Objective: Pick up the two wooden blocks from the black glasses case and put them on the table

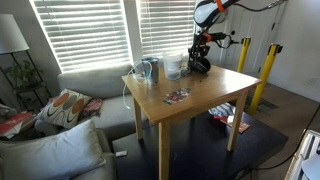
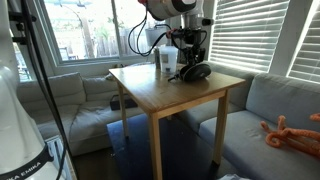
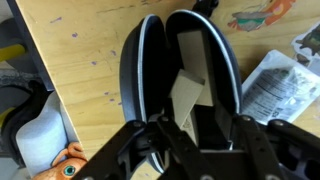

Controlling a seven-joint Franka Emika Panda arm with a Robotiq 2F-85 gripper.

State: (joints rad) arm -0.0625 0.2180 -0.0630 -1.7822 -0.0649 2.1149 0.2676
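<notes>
Claw (image 3: 195, 135), jaws spread w/ nothing held, is being hung right over the open black glasses case (image 3: 135, 70) on the table (image 3: 80, 40), apparently so the two wooden blocks (image 3: 190, 95) inside can be straddled & lifted.

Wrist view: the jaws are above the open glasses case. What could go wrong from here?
1. The two wooden blocks lie close together inside the case, so the open jaws may pinch both or tip one.
2. The case sits near the table corner, so a snagged rim might drag it off.
</notes>
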